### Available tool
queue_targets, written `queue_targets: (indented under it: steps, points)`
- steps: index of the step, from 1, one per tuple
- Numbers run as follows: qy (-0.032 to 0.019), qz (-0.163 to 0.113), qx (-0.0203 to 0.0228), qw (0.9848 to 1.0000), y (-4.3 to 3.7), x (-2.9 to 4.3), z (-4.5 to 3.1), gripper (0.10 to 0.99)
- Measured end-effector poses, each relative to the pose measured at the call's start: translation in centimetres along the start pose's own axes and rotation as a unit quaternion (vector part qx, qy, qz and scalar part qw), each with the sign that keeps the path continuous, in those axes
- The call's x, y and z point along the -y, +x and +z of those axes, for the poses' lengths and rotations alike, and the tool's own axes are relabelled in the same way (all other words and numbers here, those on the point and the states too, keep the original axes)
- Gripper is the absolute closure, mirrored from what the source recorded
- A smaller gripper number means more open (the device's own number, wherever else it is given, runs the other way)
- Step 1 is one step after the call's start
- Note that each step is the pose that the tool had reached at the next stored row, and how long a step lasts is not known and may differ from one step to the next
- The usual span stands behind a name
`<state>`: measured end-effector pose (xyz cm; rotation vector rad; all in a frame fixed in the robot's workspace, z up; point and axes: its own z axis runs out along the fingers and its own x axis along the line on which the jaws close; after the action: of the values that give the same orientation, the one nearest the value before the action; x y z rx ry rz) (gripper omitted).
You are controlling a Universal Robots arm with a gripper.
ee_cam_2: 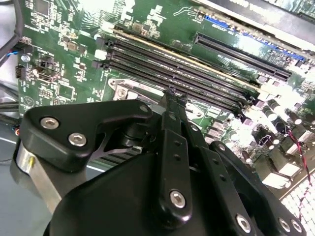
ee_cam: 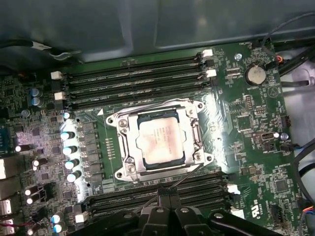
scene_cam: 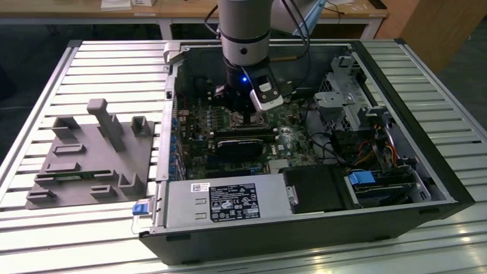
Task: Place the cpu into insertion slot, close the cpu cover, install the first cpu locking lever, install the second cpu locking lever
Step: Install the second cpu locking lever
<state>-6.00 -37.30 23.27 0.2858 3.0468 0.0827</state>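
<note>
Locate the cpu [ee_cam: 160, 140] in the first wrist view, seated flat and square in the insertion slot [ee_cam: 162, 166] near the middle of the motherboard [ee_cam: 246, 123], between two banks of memory slots [ee_cam: 138, 73]. Judge the placement step as done: no tilt, no raised corner.

Note the cpu cover [ee_cam: 195, 140] lying down around the chip as a thin silvery frame, with the chip top showing through its cut-out centre. Judge this as the closed position, pressing the chip edges down ready for the levers.

Find the claw [ee_cam: 166, 195] just beside the socket edge nearest the camera, tips drawn together with no visible gap, also seen in the second wrist view [ee_cam_2: 170, 98]. Note a thin lever wire [ee_cam: 184, 178] running from those tips toward a corner of the cover. Do not assume a grip on it, contact there being too fine to confirm. Judge the low, close stance as suited to lever work.

Appearance of the cpu: dull grey metal top, washed pale by the lamp, faint markings.

In the exterior view, note the arm [scene_cam: 243, 34] reaching down into the open computer case [scene_cam: 426, 188] on the slatted counter [scene_cam: 91, 63].
</note>
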Motion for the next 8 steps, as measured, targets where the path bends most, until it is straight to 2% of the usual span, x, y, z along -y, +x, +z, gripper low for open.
queue_targets:
  steps: [7, 8]
  points:
    - [0.0001, 0.000, -0.0001, 1.0000, 0.11, 0.03, 0.01, 0.980]
    - [-0.0012, 0.000, -0.0003, 1.0000, 0.14, 0.05, 0.02, 0.980]
